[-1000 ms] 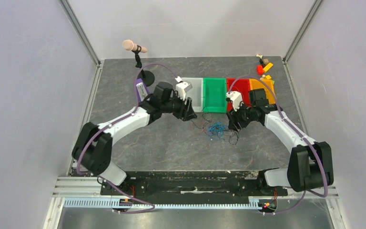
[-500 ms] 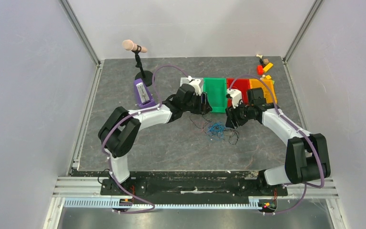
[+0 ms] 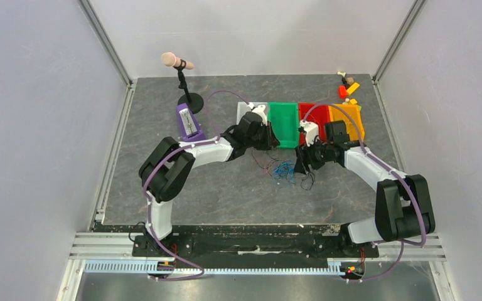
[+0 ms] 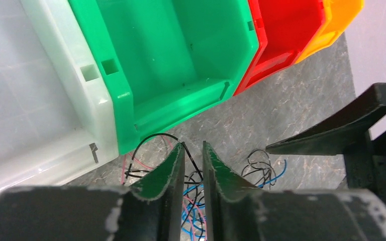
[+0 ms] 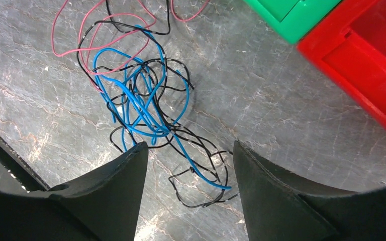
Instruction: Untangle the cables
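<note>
The cables (image 5: 140,100) lie as one clump on the table (image 3: 163,182), in the middle between the two grippers and just near of the row of bins. Blue, black and pinkish-red strands loop through one another, and no strand lies apart on its own. I judge the task barely begun, with all the separating left to do. The left gripper (image 4: 193,145) hangs at the far left edge of the clump, over the near lips of the white bin (image 4: 95,100) and the green bin (image 4: 115,95). Its jaws are drawn almost together with only a slit between them. A black strand runs across the tips, and I cannot tell whether it is pinched or merely passes behind. The right gripper (image 5: 189,148) hovers over the near right part of the clump with its jaws spread wide, holding nothing. Blue and black loops lie on the table between its fingers. The green bin and the red bin (image 5: 362,65) stand close on the far side of the clump, with an orange bin (image 3: 351,119) further right. Their walls leave little room to drag a strand away, so near and left look the freer directions. Far left stand a microphone (image 3: 176,61) and a purple device (image 3: 187,122), and small toy pieces (image 3: 348,88) sit in the far right corner, all well apart from the clump
</note>
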